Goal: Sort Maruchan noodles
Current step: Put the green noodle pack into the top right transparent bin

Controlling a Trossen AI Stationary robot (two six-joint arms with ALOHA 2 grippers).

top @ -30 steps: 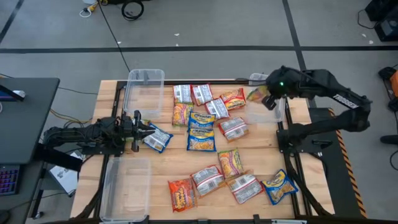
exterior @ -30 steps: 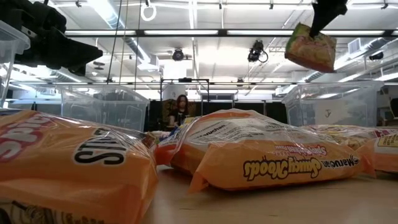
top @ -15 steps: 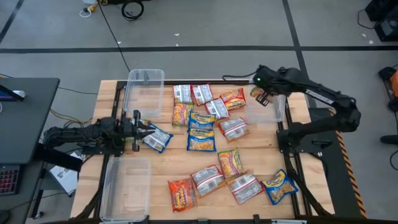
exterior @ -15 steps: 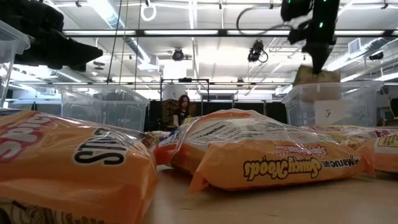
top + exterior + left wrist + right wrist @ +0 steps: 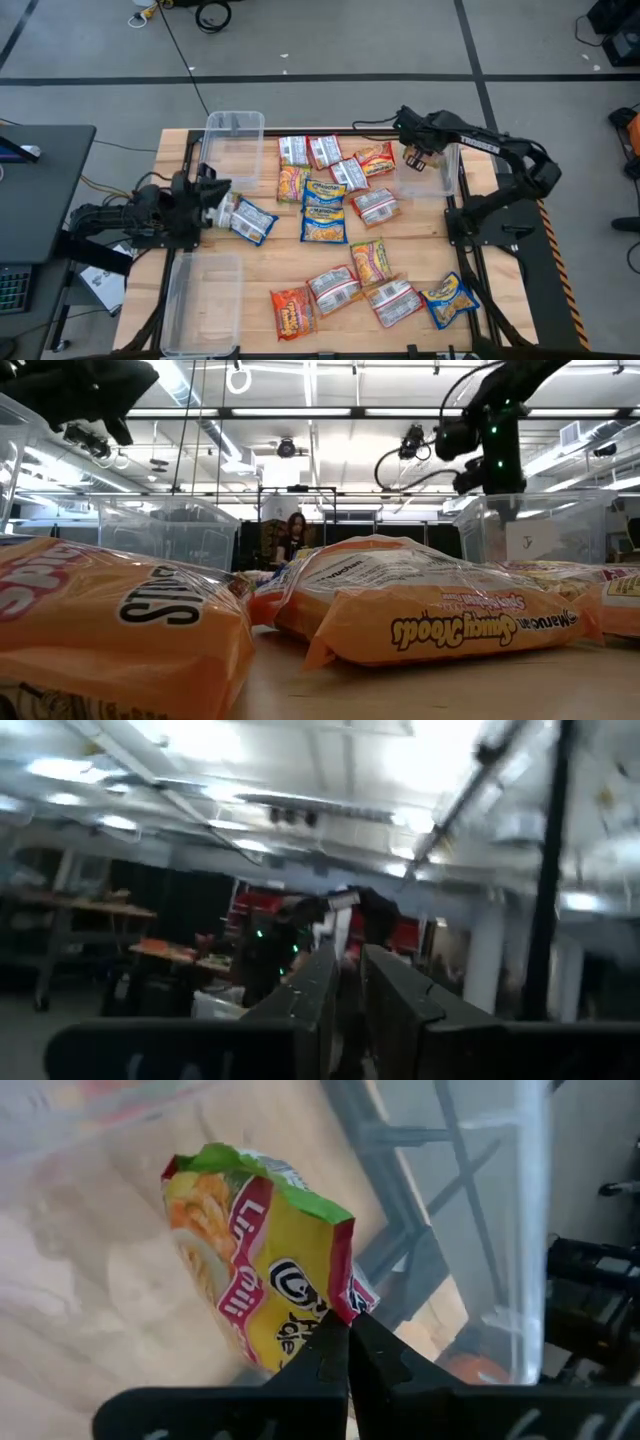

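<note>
My right gripper [image 5: 412, 155] is over the clear bin [image 5: 440, 180] at the table's far right and is shut on a green-yellow-red packet [image 5: 255, 1270]. The packet reaches down inside the bin's walls. My left gripper [image 5: 218, 210] is at the table's left, slightly open and tipped upward, so its wrist view shows only the room past the fingers [image 5: 400, 1010]. A blue-and-silver packet [image 5: 252, 221] lies flat on the table just right of it, untouched. Several more orange, blue-yellow and silver packets [image 5: 325, 205] lie flat across the table's middle and near side. My right gripper pinches the packet by one corner of its sealed end [image 5: 340, 1305] between its two fingers [image 5: 320, 1365], coming from above. The packet hangs below the fingers inside the bin. I cannot tell whether its lower end touches the bin's floor.
Two more clear bins sit on the left: one at the far edge [image 5: 232, 140] and one at the near edge [image 5: 200, 300]. In the low view large orange packets [image 5: 440, 615] fill the foreground. A person sits in the room far behind the table [image 5: 292, 532].
My right gripper has carried the green-yellow packet from high above the table's right side toward the left and down into the right bin. My left gripper has risen, tipped upward and drawn back slightly toward the table's left edge. The blue-and-silver packet beside it has stayed put.
</note>
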